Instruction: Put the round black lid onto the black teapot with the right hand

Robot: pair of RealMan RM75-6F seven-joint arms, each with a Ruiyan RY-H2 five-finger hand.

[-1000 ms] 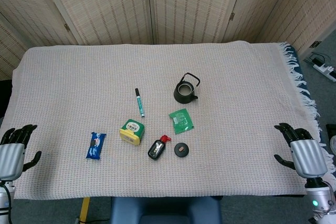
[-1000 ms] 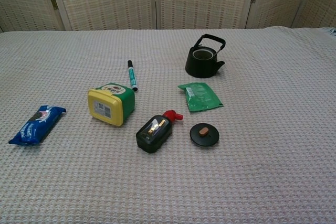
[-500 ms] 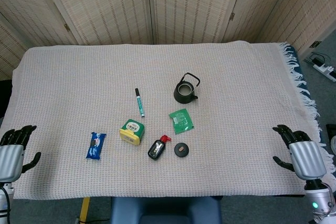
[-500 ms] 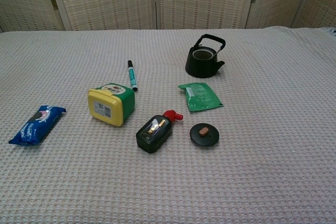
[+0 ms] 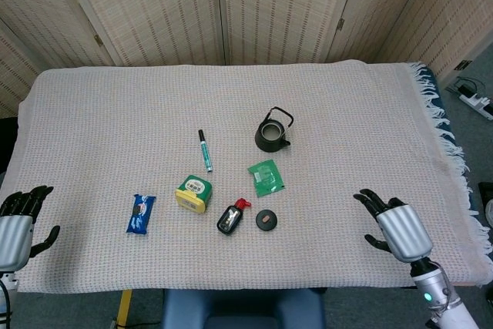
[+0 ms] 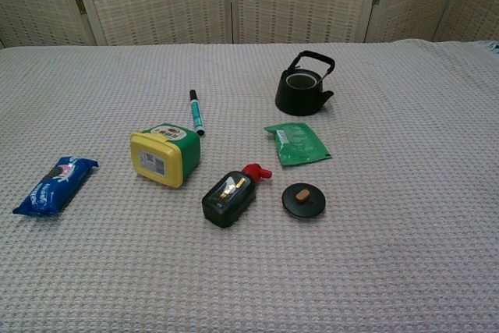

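The round black lid [image 5: 266,220] [image 6: 303,200] with a brown knob lies flat on the cloth near the table's front. The black teapot [image 5: 272,132] [image 6: 302,86] stands upright further back, open at the top, its handle raised. My right hand [image 5: 394,226] hovers over the front right of the table, fingers apart and holding nothing, well to the right of the lid. At the front left edge my left hand [image 5: 17,224] is also open and holds nothing. Neither hand shows in the chest view.
A green packet [image 5: 266,176] lies between lid and teapot. Left of the lid lie a black bottle with a red cap [image 5: 231,217], a yellow-green box [image 5: 192,193], a blue snack pack [image 5: 140,213] and a teal marker [image 5: 205,150]. The cloth's fringed edge [image 5: 447,130] runs along the right.
My right hand has moved left and inward over the table, toward the lid. The left hand has barely moved. The objects have not moved.
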